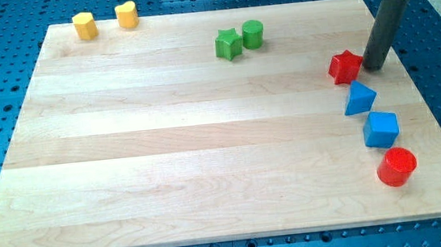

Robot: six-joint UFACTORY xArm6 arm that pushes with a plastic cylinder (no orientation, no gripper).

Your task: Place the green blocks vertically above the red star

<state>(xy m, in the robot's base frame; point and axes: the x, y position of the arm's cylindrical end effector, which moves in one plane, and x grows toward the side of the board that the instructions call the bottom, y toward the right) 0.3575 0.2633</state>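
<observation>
Green star (228, 44) and green cylinder (253, 33), upper centre, well left of red star (346, 66); my tip (376, 67), fingerless and grasping nothing, should circle left, then push rightward gently.

The arm shows only its lowest part, at the view's top right. It ends in a straight, smooth rod, dark grey to near black, round in section, with a faint lighter sheen down one side. The rod's upper end sits in a wider, rounded pale grey band, with a black collar above it, cut off by the picture's top edge. My tip (376, 66) is the rod's plain, blunt lower end, the same dark colour. No cables, screws or markings can be made out.
</observation>
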